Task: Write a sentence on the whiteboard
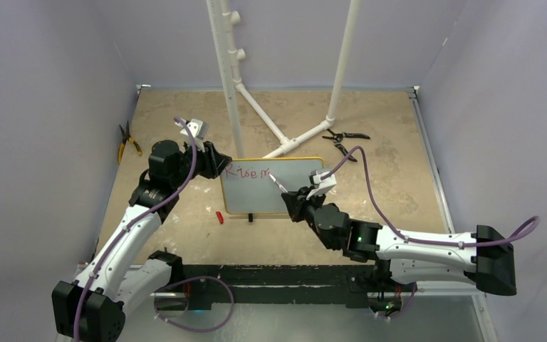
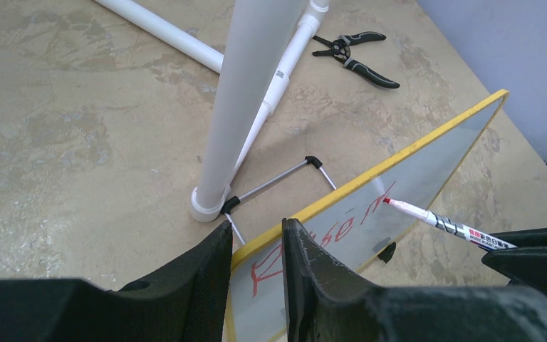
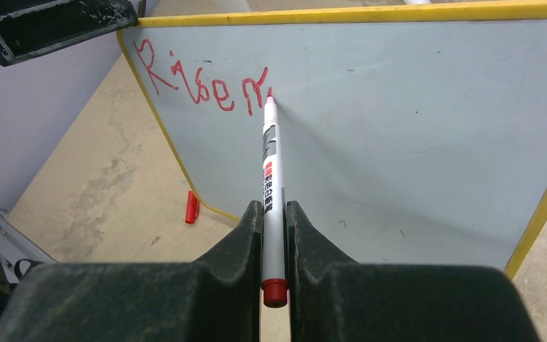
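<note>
Two pairs of pliers bracket the scene. The yellow-handled pliers (image 1: 127,142) lie at the far left of the tabletop (image 1: 399,192).

Next to the right, the left jaws are closed narrowly over the upper left corner of the whiteboard (image 1: 295,196) (image 2: 427,160) (image 3: 413,128), its yellow frame pinched between them. A small red cap (image 1: 219,216) (image 3: 192,206) lies on the tabletop just below the board's lower left corner.

The whiteboard stands upright near the middle of the tabletop, just in front of the white pipe stand (image 1: 229,71) (image 2: 253,78).

The sentence (image 1: 249,173) (image 2: 327,239) (image 3: 203,82) sits in red in the board's upper left and so far reads "Rise" plus an unfinished letter. The marker (image 1: 279,183) (image 2: 445,224) (image 3: 271,178) has its red tip touching the board at the end of that last stroke.

The right jaws are closed tight on the marker's barrel, near its rear end.

Farther right and behind the board, the black-handled pliers (image 1: 345,139) (image 2: 356,57) lie on the tabletop.
</note>
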`<state>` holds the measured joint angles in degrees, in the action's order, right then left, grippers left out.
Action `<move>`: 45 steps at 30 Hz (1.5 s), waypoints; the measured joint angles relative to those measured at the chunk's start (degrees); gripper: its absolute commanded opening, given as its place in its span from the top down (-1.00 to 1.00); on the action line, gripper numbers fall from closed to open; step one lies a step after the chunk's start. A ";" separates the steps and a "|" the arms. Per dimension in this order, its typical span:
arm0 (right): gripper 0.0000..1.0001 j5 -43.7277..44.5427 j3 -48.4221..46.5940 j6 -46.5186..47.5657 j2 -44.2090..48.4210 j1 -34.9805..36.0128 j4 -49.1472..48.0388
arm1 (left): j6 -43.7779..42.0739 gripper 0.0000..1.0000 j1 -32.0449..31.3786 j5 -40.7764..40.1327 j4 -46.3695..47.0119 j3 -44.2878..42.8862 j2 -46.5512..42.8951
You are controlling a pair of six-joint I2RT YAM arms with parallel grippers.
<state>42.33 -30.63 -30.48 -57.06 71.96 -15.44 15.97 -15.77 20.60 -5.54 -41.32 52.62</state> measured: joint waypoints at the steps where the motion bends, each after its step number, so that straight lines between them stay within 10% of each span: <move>1: 1.00 0.02 0.00 -0.31 -0.02 0.02 0.26 | 0.00 0.41 0.00 0.00 0.00 0.00 0.00; 45: 1.00 0.04 -1.07 0.09 -0.42 0.02 1.14 | 0.00 0.41 0.02 0.04 0.20 0.00 0.15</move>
<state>42.37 -31.70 -30.39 -57.47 71.99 -14.31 15.97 -15.75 20.64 -5.34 -41.32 52.77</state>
